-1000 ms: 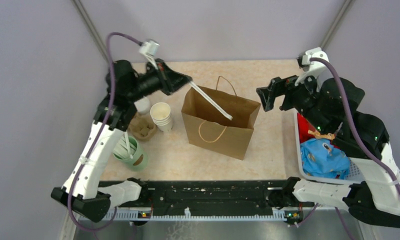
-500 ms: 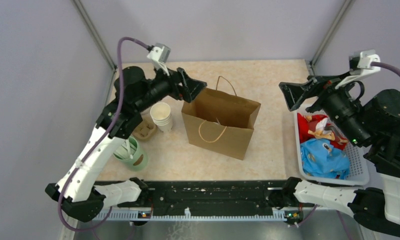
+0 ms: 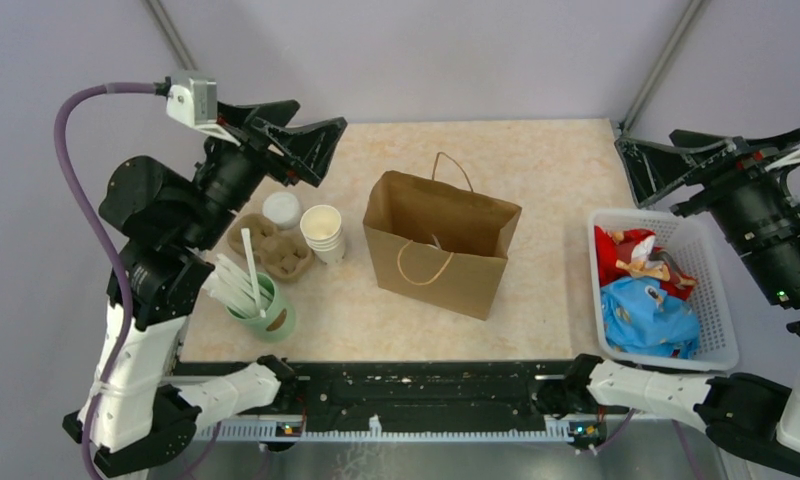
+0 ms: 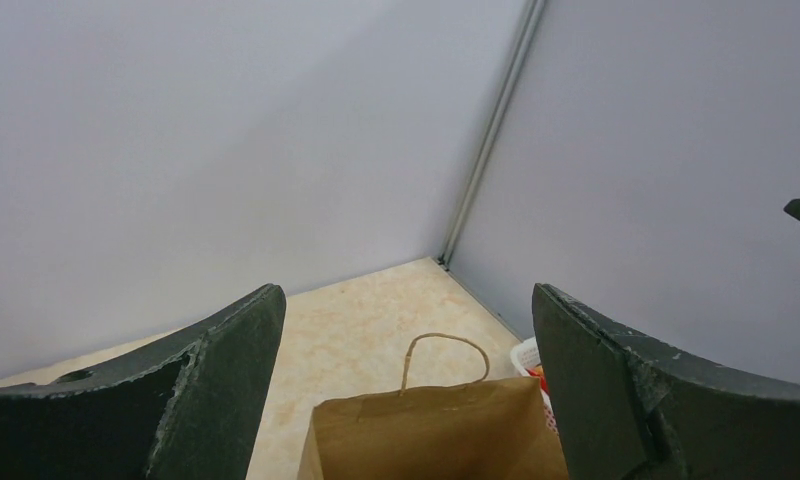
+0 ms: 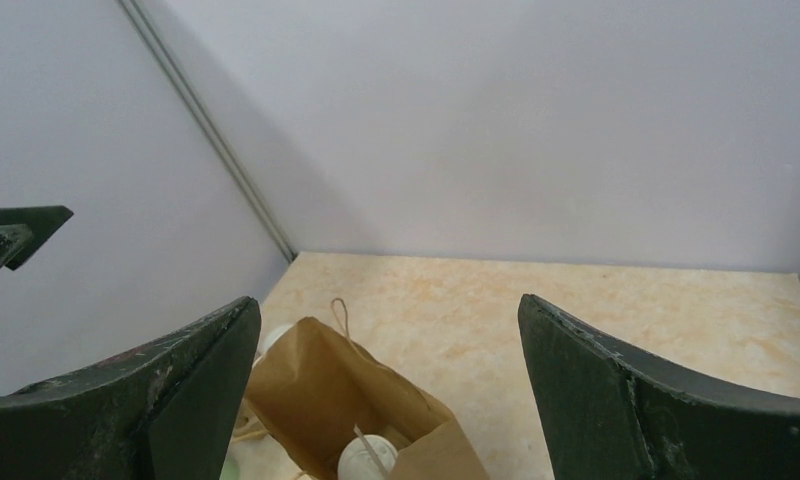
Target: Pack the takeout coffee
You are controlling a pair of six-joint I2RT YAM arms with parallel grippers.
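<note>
takeout coffee [image 5: 364,462]: lodged inside brown bag [image 3: 441,250]; packing judged done. left gripper [image 4: 406,290], right gripper [image 5: 386,300]: wide, empty; parking required.

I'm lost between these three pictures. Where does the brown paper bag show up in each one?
Top external: the brown paper bag stands upright mid-table, between the two arms.
Left wrist: bottom centre, only its upper part in frame.
Right wrist: bottom left, mouth open, a white-lidded cup inside.
Shared landmark: the bag's upstanding looped handle, seen in all three.
</note>
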